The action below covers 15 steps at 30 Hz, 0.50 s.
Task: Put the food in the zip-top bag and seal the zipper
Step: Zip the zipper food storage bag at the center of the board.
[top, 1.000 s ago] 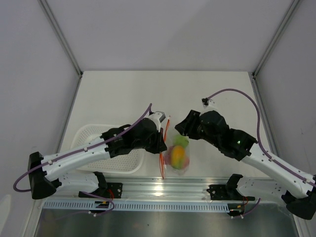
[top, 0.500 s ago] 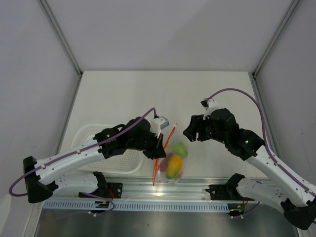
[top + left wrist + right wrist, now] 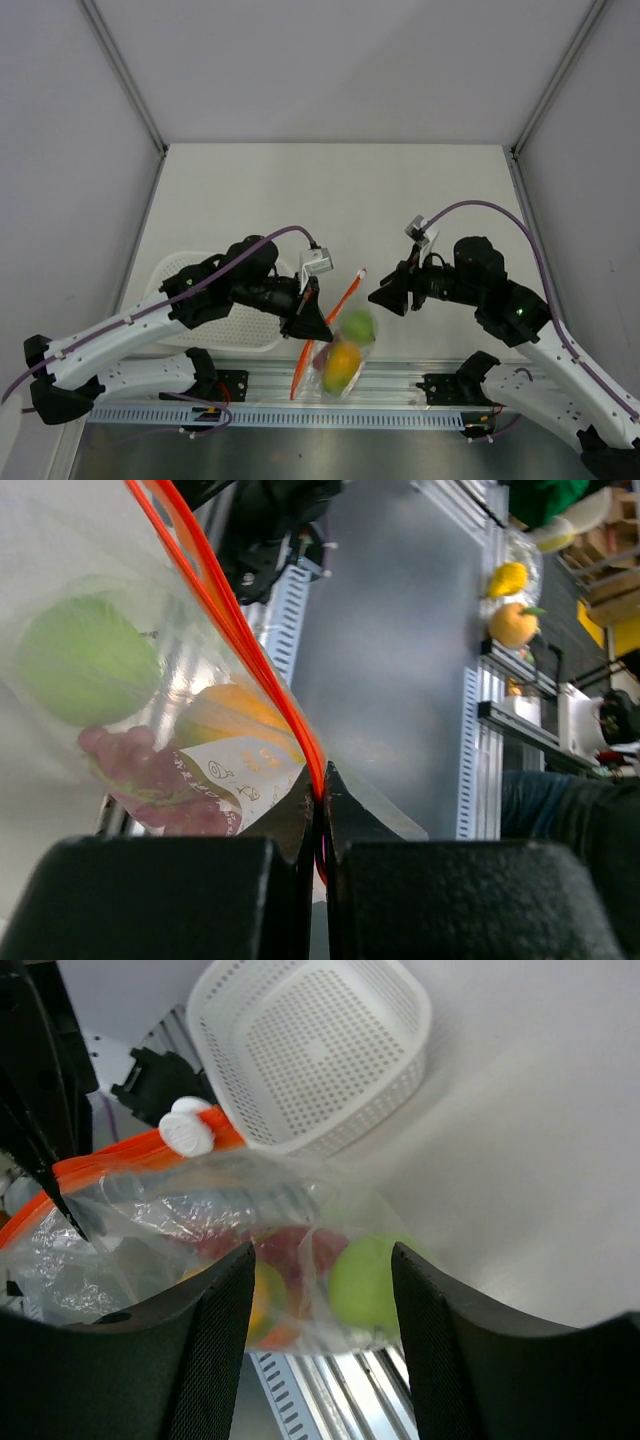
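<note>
Left gripper [image 3: 320,780]: jaws pressed together on the zipper [image 3: 225,620] at one end of the zip-top bag [image 3: 140,1230]. The bag hangs from that grip. Inside it, just beyond the fingertips, are a green apple [image 3: 85,660], a mango [image 3: 235,715] and grapes [image 3: 150,775].

Right gripper [image 3: 320,1255]: jaws partly open, holding nothing. The bag is just ahead of it, with the white basket [image 3: 320,1050] beyond.

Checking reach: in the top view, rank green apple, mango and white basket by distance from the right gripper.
1. Green apple, just down-left of the right gripper.
2. Mango, further down-left.
3. White basket, far left.
</note>
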Tool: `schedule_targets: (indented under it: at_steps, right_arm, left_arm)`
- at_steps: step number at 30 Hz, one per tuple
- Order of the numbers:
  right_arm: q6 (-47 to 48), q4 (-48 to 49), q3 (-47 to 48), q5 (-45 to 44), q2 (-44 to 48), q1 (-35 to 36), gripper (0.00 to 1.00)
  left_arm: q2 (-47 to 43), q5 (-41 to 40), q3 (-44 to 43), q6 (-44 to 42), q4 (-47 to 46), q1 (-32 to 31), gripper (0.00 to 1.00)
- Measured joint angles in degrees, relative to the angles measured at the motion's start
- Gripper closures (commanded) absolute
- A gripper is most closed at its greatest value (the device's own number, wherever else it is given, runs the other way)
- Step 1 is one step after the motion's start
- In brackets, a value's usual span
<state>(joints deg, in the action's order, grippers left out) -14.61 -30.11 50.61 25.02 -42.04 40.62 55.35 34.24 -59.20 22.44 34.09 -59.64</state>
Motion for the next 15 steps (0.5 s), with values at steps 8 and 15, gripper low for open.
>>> schedule_targets:
  at_steps: [8,15]
  right_arm:
    - [1.2,4.31,-1.11,7.08,2.23,-0.61,0.26]
    - [1.79,7.34,-1.11,13.97,1.95,-1.4,0.26]
  left_arm:
    - [-1.99,10.88,-0.24,-0.11,-2.62,0.04,1.0]
    - [-2.67,17.42,-0.24,0.2,-5.68,0.04,0.99]
